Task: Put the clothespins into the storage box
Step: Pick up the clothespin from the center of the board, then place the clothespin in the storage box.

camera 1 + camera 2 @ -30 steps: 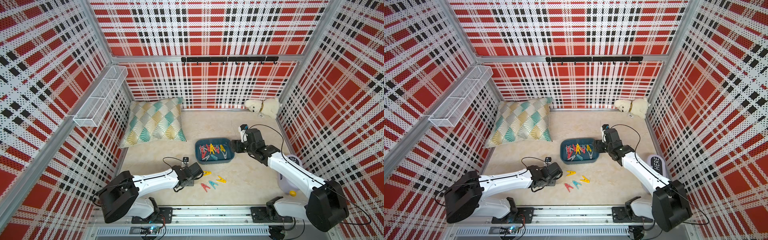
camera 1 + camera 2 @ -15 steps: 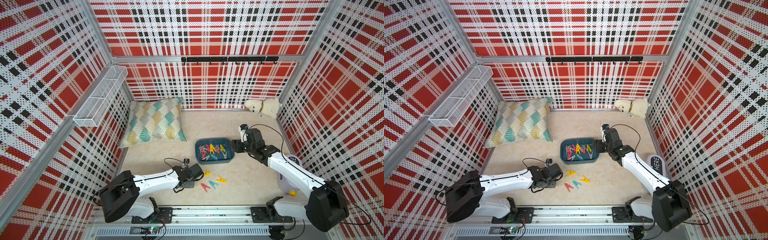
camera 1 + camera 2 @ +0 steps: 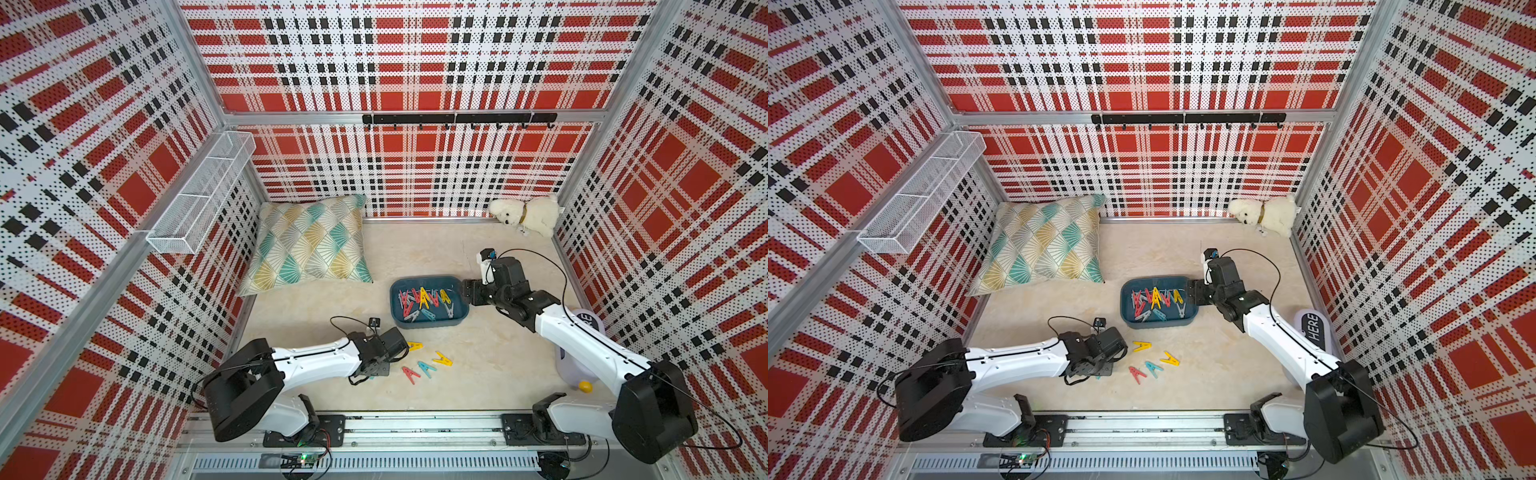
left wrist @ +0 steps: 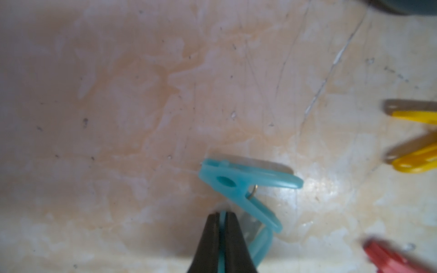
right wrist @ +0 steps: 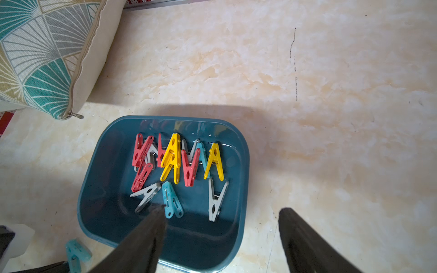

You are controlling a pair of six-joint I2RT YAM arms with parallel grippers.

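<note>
Most of the job looks done. About a dozen clothespins in red, yellow, teal and grey already lie in the box, which sits just below and ahead of the right claw. That claw is released: its fingers are spread wide with nothing between them, and it hovers over the box's near wall. The left claw is clenched low over the table, its tips pinched on a thin teal edge. That edge looks like part of a teal clothespin held beside the one lying right at its tips, though the blur leaves this unsure. In a top view, four more lie loose just beyond this claw: a yellow clothespin closest to it, then a red clothespin, a third teal clothespin and a second yellow clothespin a little further out. The box stands further ahead of the left claw, past the loose ones. As I judge it, six are left: the gripped one has to be lifted and carried over, then the other five.
</note>
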